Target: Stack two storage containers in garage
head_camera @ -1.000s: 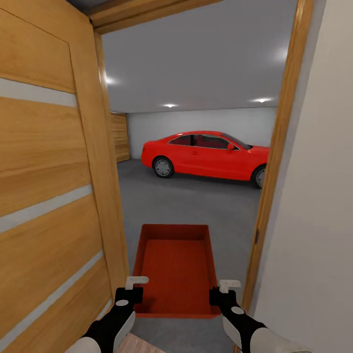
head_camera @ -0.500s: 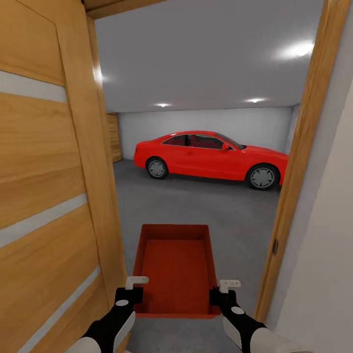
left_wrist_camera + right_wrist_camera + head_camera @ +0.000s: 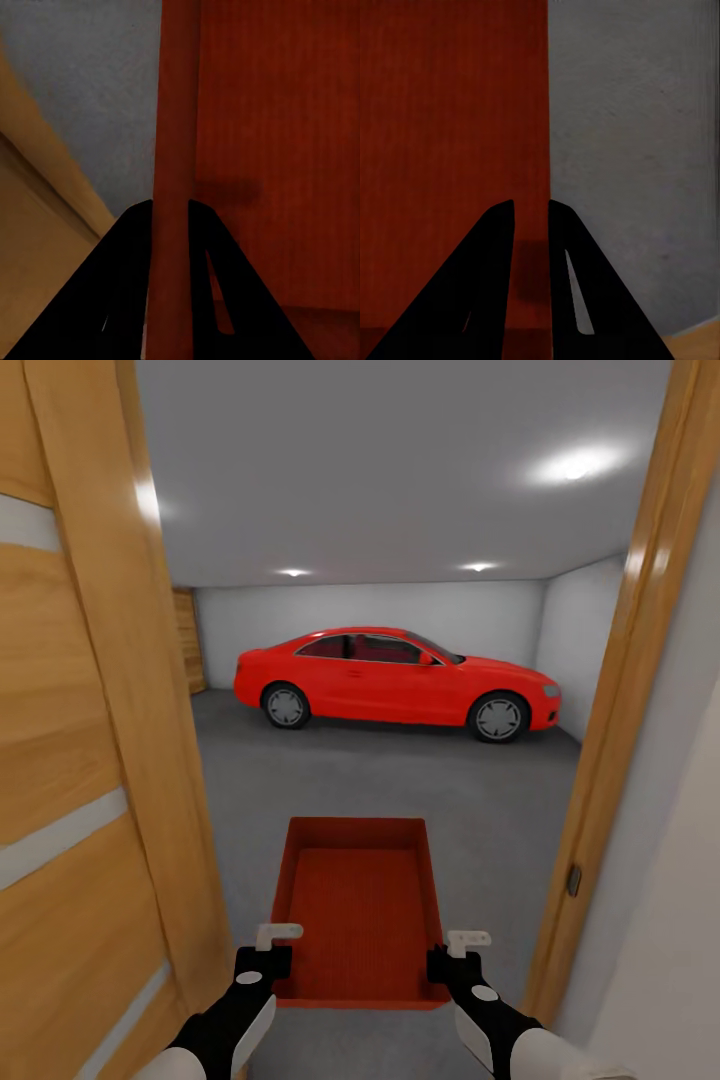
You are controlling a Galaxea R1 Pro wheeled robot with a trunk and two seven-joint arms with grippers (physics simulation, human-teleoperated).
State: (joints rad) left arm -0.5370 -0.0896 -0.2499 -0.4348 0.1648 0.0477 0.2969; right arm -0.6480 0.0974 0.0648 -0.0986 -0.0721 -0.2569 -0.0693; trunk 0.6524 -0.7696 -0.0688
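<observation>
Red-orange container (image 3: 362, 905) carried in a doorway facing the garage.

The container is a rectangular open-topped box with thin plain walls and a finely ribbed bottom, held level above the grey floor (image 3: 420, 785). The left hand (image 3: 268, 957) pinches its left wall at the near corner, the right hand (image 3: 452, 960) pinches the right wall likewise. A wooden door (image 3: 80, 780) stands at the left, a red car (image 3: 395, 678) ahead.
</observation>
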